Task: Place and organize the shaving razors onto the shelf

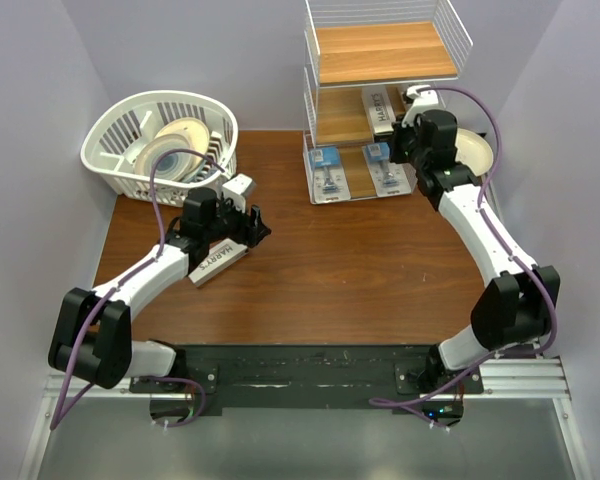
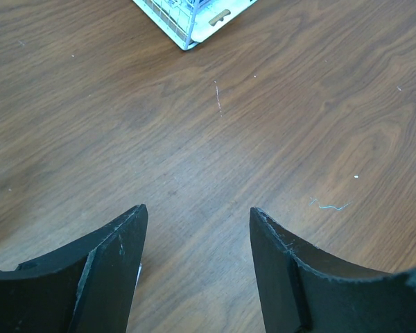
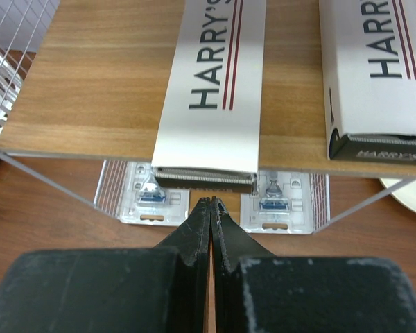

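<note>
On the wooden table, one long white cardboard HARRY'S box lies by the left gripper, jaws spread, empty; right gripper clenched empty at the white wire shelf. Judged light, stiff, slick: grip across its width.

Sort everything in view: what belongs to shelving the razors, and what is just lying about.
Job: shelf; two Harry's boxes on its middle tier; one Harry's box on the table; two blister packs on its bottom tier.
Lying about: white basket; plates inside it; plate right of the shelf.

Bright, even overhead light; soft shadows, sharp focus throughout.
</note>
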Controlling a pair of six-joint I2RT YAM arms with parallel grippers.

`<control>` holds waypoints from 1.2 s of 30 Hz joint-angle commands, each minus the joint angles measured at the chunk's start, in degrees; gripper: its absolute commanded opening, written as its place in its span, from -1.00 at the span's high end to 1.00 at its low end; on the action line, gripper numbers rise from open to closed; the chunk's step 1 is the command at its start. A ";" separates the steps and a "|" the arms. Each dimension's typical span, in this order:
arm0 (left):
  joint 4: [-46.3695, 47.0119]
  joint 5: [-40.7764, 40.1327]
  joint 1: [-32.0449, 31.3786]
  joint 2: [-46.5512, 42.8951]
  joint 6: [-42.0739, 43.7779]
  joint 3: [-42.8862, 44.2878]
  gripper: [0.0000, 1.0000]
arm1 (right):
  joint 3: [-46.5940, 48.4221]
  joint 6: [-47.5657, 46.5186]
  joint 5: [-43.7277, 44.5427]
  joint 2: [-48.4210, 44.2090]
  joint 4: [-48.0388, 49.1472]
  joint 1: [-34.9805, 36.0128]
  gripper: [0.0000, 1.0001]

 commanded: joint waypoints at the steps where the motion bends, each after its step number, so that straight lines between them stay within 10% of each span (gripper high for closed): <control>1: 2.94 -0.46 0.07 -0.82 0.25 -0.09 -0.32 | 3.66 0.16 -1.04 1.81 3.90 -0.10 1.00; 19: -0.21 -0.81 0.07 0.59 2.87 2.45 -0.36 | 6.06 1.13 -2.80 1.05 0.74 -0.10 1.00; 27: -16.38 -7.57 0.16 -1.87 24.64 5.79 -1.00 | -10.21 -0.02 -11.41 -11.36 -5.32 -0.10 -0.97; 36: -29.32 -17.86 3.40 4.36 31.19 7.90 -1.00 | -19.71 1.92 -15.54 -18.04 -5.33 -0.19 -0.98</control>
